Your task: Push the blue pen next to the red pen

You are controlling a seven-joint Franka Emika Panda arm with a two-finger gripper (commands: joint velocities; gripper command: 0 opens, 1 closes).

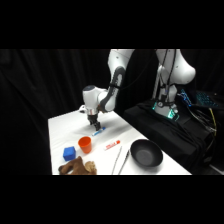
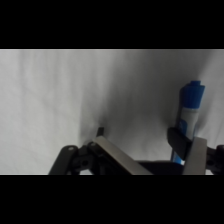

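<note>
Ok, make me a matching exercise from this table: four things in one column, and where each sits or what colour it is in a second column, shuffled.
Things:
1. blue pen
2. red pen
3. orange cup
4. black bowl

Descriptions:
A. upright, just right of the blue cube
B. right under the gripper
C. dark and round, near the table's right edge
D. lying between the cup and the bowl

Pairs: 1-B, 2-D, 3-A, 4-C

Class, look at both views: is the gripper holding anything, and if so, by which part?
Nothing is held. The gripper is down at the table, one finger beside the blue pen, not clamping it.
</note>
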